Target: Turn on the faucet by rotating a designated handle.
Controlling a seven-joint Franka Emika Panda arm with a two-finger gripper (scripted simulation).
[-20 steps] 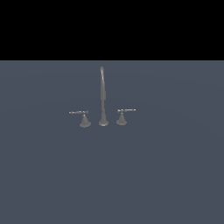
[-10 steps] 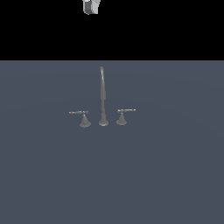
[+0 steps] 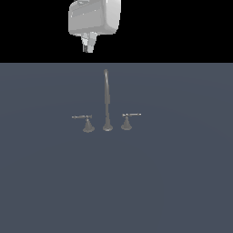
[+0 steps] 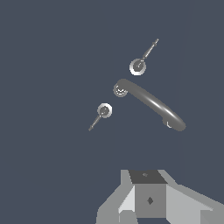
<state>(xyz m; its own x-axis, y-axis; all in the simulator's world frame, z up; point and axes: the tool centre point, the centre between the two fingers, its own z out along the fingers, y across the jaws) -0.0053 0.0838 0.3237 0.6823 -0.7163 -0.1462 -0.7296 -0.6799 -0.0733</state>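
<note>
Nearest the exterior cam: bare grey floor (image 3: 116, 191), nothing on it; then the faucet (image 3: 107, 102) mid-scene, gooseneck spout (image 3: 106, 91) upright btwn two short levers; the handle (image 3: 83, 118) sits on the exterior view's left, bar pointing left, unturned vs 1 s ago; twin handle (image 3: 129, 116) on the right, bar pointing right; wrist view looks straight down on all three. Farthest and highest: gripper (image 3: 88, 46), absent 1 s ago, just peeking in 0.5 s ago, now well into frame, well above the handle and a bit to the exterior view's left of the spout; nothing in its grasp; finger gap can't be read. Judgement: approach only begun; descent to the left lever's bar remains.
</note>
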